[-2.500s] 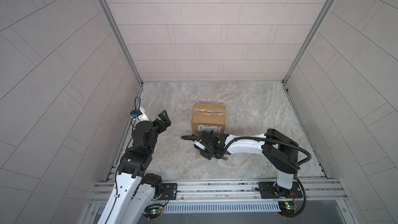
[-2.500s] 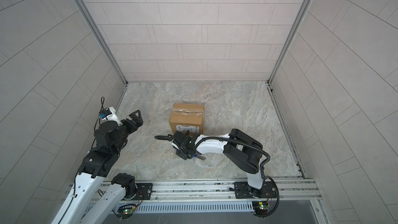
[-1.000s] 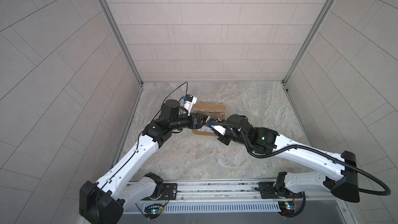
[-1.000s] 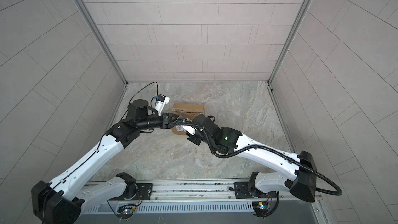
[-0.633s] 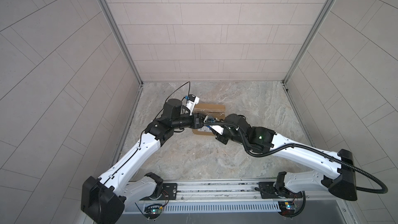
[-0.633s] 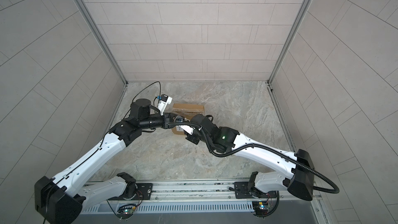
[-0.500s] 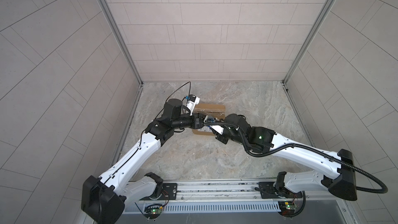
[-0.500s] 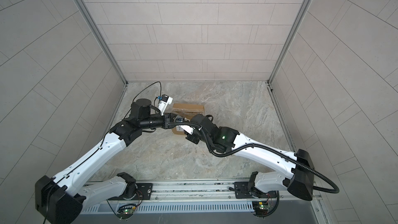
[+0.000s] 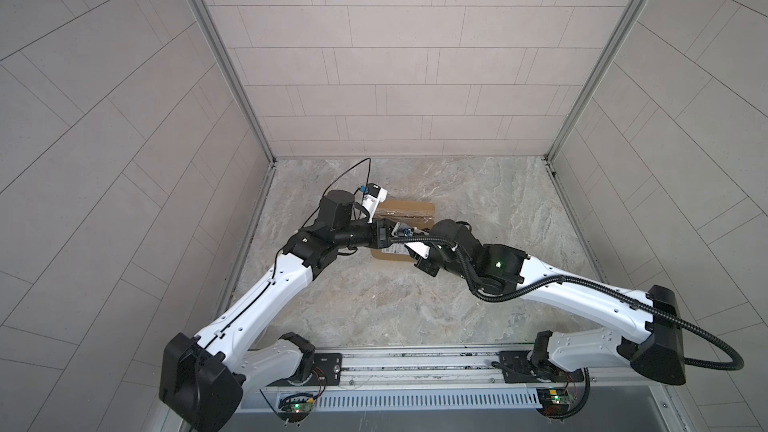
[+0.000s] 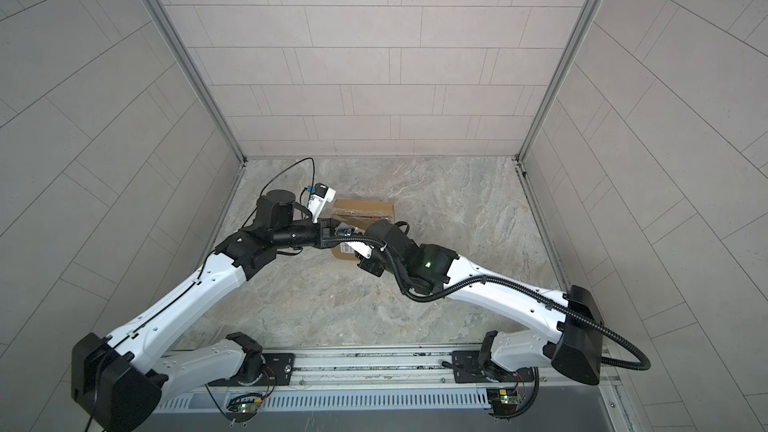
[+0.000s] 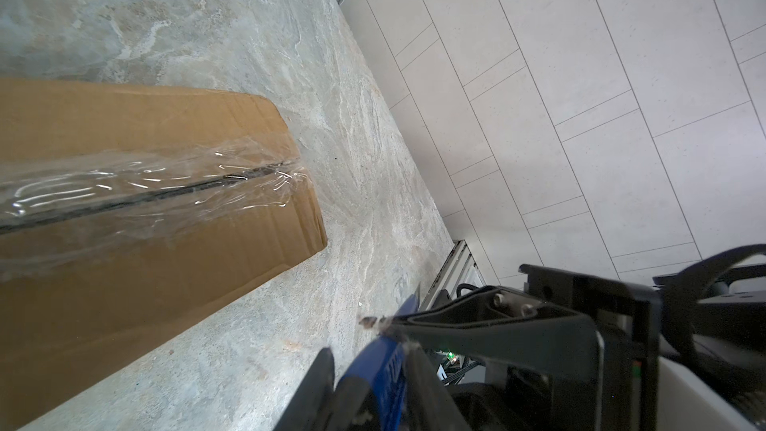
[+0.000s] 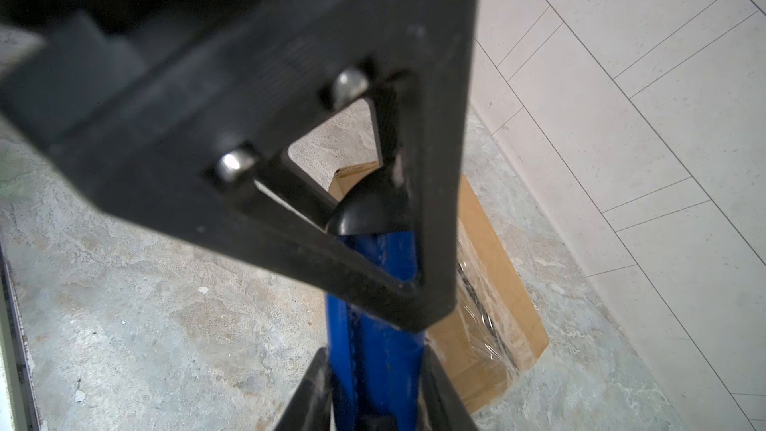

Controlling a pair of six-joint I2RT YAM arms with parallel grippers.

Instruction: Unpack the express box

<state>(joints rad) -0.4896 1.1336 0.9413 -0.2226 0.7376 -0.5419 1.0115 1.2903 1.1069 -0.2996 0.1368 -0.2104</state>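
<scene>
The right gripper (image 12: 375, 385) is clamped on the blue knife (image 12: 373, 342) and holds it clear of the table, probably to hand it over or to settle a better hold. The left gripper (image 11: 367, 385) reaches in from the left with a finger on either side of the same knife, but I cannot tell whether it pinches. Both meet over the near edge of the box (image 9: 411, 207), which sits slightly left of centre on the stone table (image 9: 498, 222). Its tape (image 11: 145, 188) is uncut, so the seam looks like the knife's target.
</scene>
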